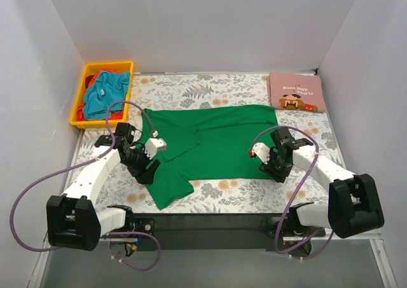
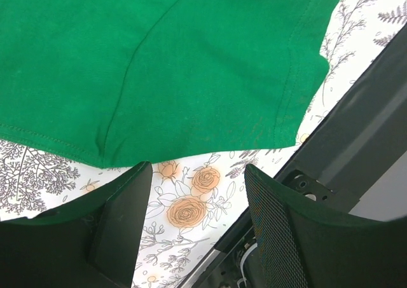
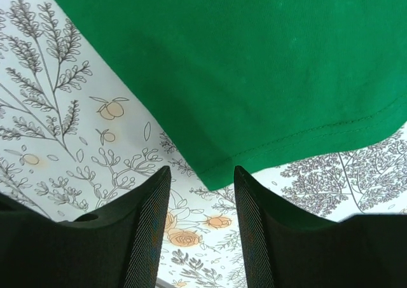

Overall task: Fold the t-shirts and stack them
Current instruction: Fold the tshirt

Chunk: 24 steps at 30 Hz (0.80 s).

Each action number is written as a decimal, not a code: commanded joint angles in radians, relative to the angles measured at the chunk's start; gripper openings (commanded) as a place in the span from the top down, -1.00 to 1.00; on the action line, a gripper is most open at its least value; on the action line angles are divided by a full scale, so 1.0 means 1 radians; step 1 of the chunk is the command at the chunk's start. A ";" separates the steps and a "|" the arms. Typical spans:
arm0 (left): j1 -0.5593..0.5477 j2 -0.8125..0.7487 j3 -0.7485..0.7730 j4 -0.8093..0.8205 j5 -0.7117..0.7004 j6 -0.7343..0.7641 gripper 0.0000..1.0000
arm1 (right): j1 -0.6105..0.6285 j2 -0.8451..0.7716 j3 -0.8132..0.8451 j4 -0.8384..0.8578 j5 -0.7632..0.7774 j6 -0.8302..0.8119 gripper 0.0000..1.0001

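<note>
Far left, back corner of the desk (image 1: 210, 202): yellow bin (image 1: 108, 65) holding a crumpled teal t-shirt (image 1: 105, 94) on top of a red t-shirt (image 1: 81, 113), of which only the edges show.

My left gripper (image 1: 148, 170) is low over the left edge of the green t-shirt (image 1: 216, 145), where a sleeve fans out toward the near edge. Wrist view: left gripper (image 2: 197, 170) released, jaws well parted, nothing between them. The fingers (image 2: 124, 218) sit over the floral cover (image 2: 191, 208), just short of the plain sleeve side edge of the green t-shirt (image 2: 159, 65). The dark near rim of the desk (image 2: 356, 154) runs beside the sleeve.

Centre: the green t-shirt lies flat on the floral cover, body running left to right, bottom hem toward the right. A diagonal crease crosses its left half.

My right gripper (image 1: 273, 169) is at the near right corner of the green t-shirt. Wrist view: right gripper (image 3: 202, 170) is also released, jaws parted by a narrower gap. The hem corner of the green t-shirt (image 3: 254, 65) points down into the mouth of that gap. I cannot tell whether the fingers (image 3: 149, 224) touch the cloth. They are not clamped on it. Floral cover (image 3: 63, 110) shows on either side of the corner.

Far right, back corner: pink t-shirt (image 1: 296, 91), folded to a neat rectangle, cartoon face print up, well apart from the green one.
</note>
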<state>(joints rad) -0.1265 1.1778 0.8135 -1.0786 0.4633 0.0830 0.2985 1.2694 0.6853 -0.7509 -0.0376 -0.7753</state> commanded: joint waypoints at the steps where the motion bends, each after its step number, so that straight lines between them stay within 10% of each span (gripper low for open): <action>1: 0.002 -0.020 -0.028 0.048 -0.014 0.024 -0.18 | 0.014 0.016 -0.044 0.068 0.019 -0.010 0.01; 16: -0.120 -0.130 -0.252 0.275 -0.138 0.054 -0.11 | 0.021 0.054 -0.112 0.159 0.087 0.001 0.97; 24: -0.258 -0.141 -0.369 0.359 -0.250 0.041 0.12 | 0.021 0.065 -0.084 0.150 0.076 0.007 0.97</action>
<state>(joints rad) -0.3523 1.0599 0.4992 -0.7792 0.2779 0.1196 0.3222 1.2884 0.6273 -0.6483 0.0566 -0.7700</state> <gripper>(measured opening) 0.475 0.023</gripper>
